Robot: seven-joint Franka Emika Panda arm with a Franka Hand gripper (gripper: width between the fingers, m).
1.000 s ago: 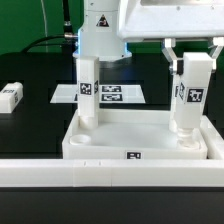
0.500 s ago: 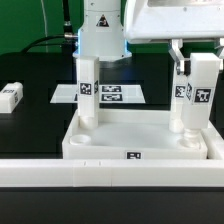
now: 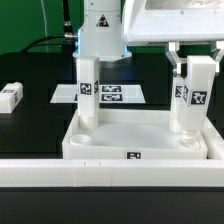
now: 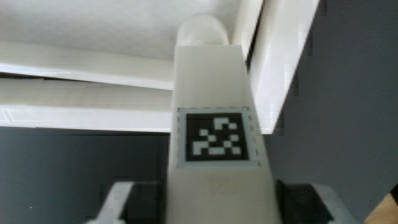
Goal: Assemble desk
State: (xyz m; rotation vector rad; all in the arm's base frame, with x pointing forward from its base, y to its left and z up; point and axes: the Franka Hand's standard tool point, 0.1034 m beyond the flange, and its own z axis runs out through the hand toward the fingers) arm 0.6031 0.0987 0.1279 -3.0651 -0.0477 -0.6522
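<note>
The white desk panel (image 3: 135, 132) lies rim-up near the front of the table. One white tag-marked leg (image 3: 86, 92) stands upright in its far corner on the exterior view's left. My gripper (image 3: 193, 60) is shut on a second leg (image 3: 190, 105), which stands upright in the near corner on the exterior view's right. In the wrist view this leg (image 4: 217, 110) runs straight out between my fingers (image 4: 125, 205), with my gripper (image 4: 217, 208) closed round it. A third leg (image 3: 10, 96) lies loose on the table at the exterior view's left. A fourth leg stands in the far corner on the exterior view's right, partly hidden behind the held leg.
The marker board (image 3: 112, 94) lies flat behind the panel. The long white border rail (image 3: 60, 178) runs along the front edge, right in front of the panel. The arm's white base (image 3: 100, 30) stands behind the left leg.
The held leg has moved a little with my gripper; its tag faces show at about the same angle. The panel and other legs have not moved.
</note>
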